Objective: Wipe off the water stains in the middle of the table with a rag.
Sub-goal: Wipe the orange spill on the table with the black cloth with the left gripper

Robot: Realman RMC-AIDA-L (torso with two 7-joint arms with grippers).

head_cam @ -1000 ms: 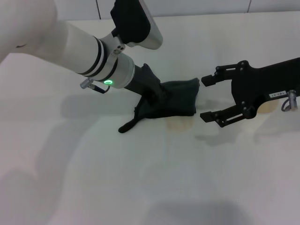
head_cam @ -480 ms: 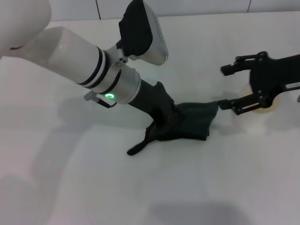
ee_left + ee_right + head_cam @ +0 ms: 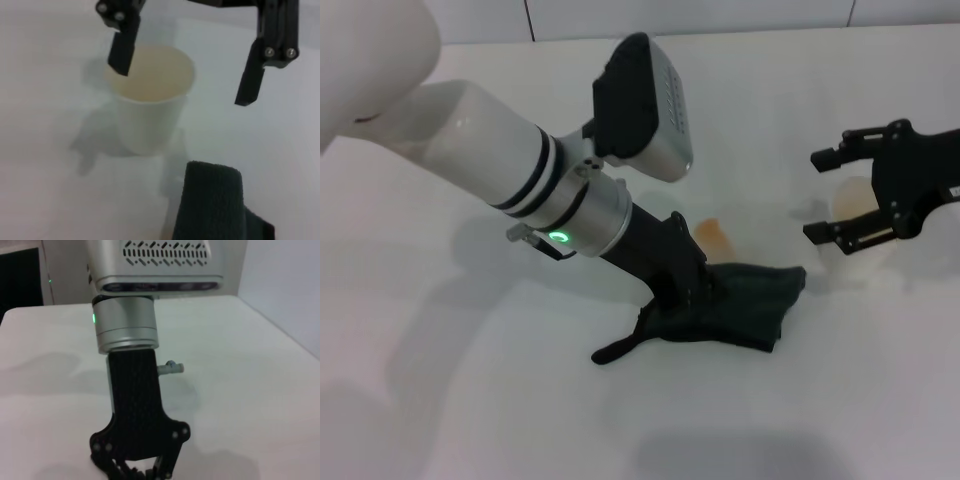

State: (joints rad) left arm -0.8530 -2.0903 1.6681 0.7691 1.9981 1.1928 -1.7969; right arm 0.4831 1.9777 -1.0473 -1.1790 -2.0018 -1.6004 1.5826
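The dark rag (image 3: pixel 735 312) lies bunched on the white table (image 3: pixel 470 400), its thin tail pointing left. My left gripper (image 3: pixel 688 290) is shut on the rag's left part and presses it down. Just behind the rag, a small orange water stain (image 3: pixel 716 236) shows uncovered on the tabletop. At the right, my right gripper (image 3: pixel 815 196) stands open above a white paper cup (image 3: pixel 856 200). The left wrist view shows the same cup (image 3: pixel 150 107), those fingers (image 3: pixel 122 47) and a rag corner (image 3: pixel 210 205). The right wrist view looks at the left gripper (image 3: pixel 134 466).
The paper cup stands close to the rag's right end, looking empty. The left arm's white forearm (image 3: pixel 490 150) slants over the table's left half. The table's back edge meets a wall (image 3: pixel 720 15).
The left gripper dragged the rag toward the front right, leaving the orange stain exposed behind it. The right gripper drew back to the right, above the cup.
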